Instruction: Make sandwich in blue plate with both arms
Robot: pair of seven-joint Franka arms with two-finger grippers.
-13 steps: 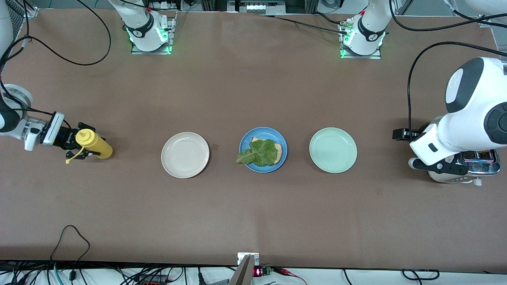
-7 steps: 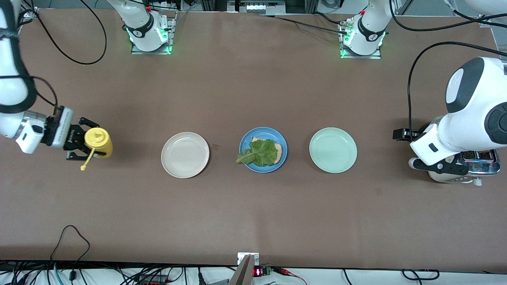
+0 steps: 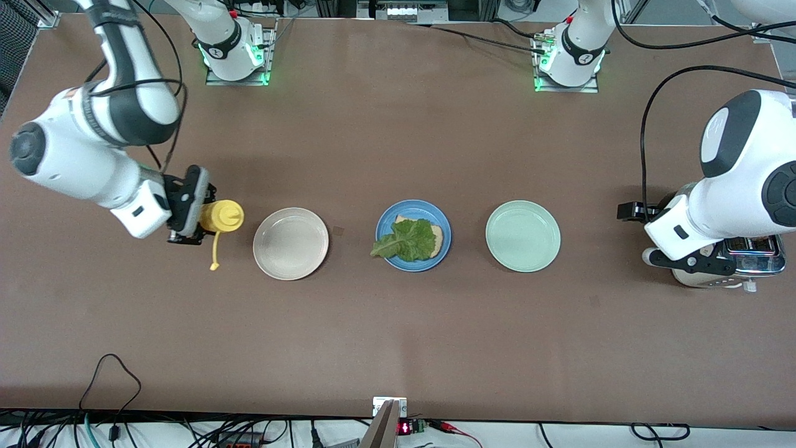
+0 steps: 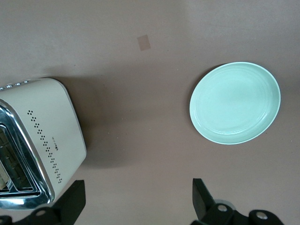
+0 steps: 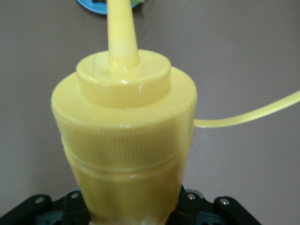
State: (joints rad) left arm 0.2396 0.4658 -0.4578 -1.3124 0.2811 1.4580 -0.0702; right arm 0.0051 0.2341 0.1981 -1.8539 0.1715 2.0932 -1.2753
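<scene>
The blue plate (image 3: 429, 211) lies at the table's middle and holds a slice of bread (image 3: 438, 235) with a green lettuce leaf (image 3: 404, 240) on top. My right gripper (image 5: 129, 211) is shut on a yellow squeeze bottle (image 3: 222, 216), carried on its side well above the table beside the cream-white plate (image 3: 290, 243). The bottle's nozzle points toward the plates and its cap strap (image 3: 215, 252) dangles. My left gripper (image 4: 139, 201) hangs open over bare table between the toaster (image 4: 42, 140) and the mint-green plate (image 4: 234, 103), holding nothing.
The toaster (image 3: 752, 261) stands at the left arm's end of the table, partly covered by the left arm. The mint-green plate (image 3: 522, 236) lies beside the blue plate toward that end. Cables run along the table's edges.
My right arm has swung the yellow bottle from the right arm's end of the table to just beside the cream-white plate, turning its nozzle toward the plates. The left arm has not moved.
</scene>
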